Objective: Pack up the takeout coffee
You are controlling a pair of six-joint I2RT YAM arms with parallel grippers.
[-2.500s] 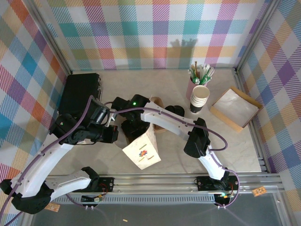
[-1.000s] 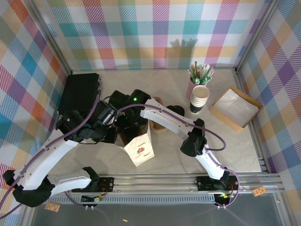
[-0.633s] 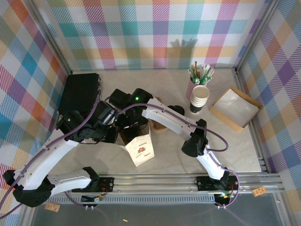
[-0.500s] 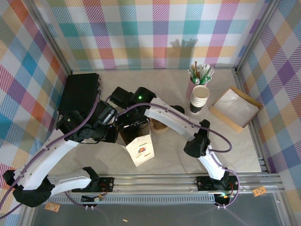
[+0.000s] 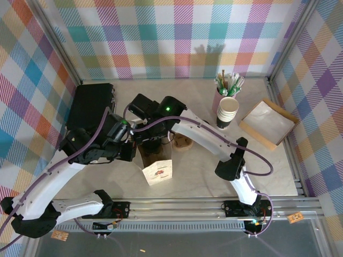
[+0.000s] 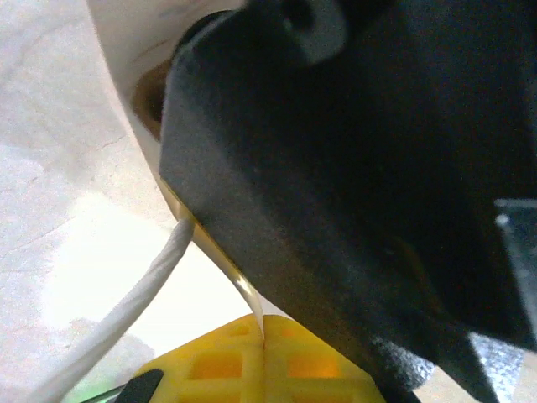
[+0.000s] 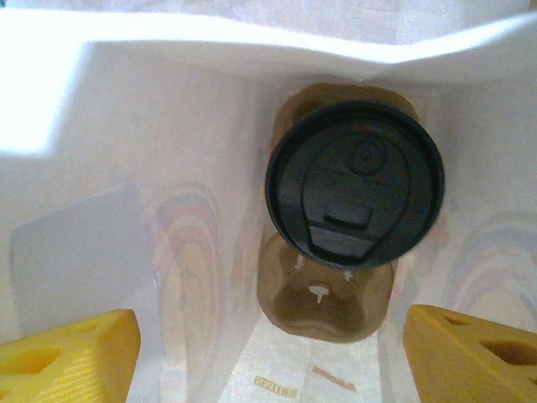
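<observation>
The takeout coffee (image 7: pixel 354 185), a cup under a round black lid, stands in a brown cardboard carrier (image 7: pixel 327 306) at the bottom of a white paper bag (image 7: pixel 168 168). My right gripper (image 7: pixel 268 357) hangs open above the bag's mouth, its yellow fingertips (image 7: pixel 67 357) wide apart and touching nothing. From above, the bag (image 5: pixel 159 172) sits mid-table with the right gripper (image 5: pixel 153 140) over its opening. My left gripper (image 6: pixel 264 344) is shut on the thin rim of the bag (image 6: pixel 239 290), and it sits at the bag's left side (image 5: pixel 127 145).
A stack of lidless white cups (image 5: pixel 228 111) and a pink cup of straws (image 5: pixel 228 85) stand at the back right. Beside them lies a shallow cardboard box (image 5: pixel 267 123). A black case (image 5: pixel 92 107) sits at the back left. A brown object (image 5: pixel 182 142) lies just right of the bag.
The right arm has risen and drawn back from the bag, leaving the lidded cup inside. The bag now stands more upright. The left gripper keeps its hold on the rim.
</observation>
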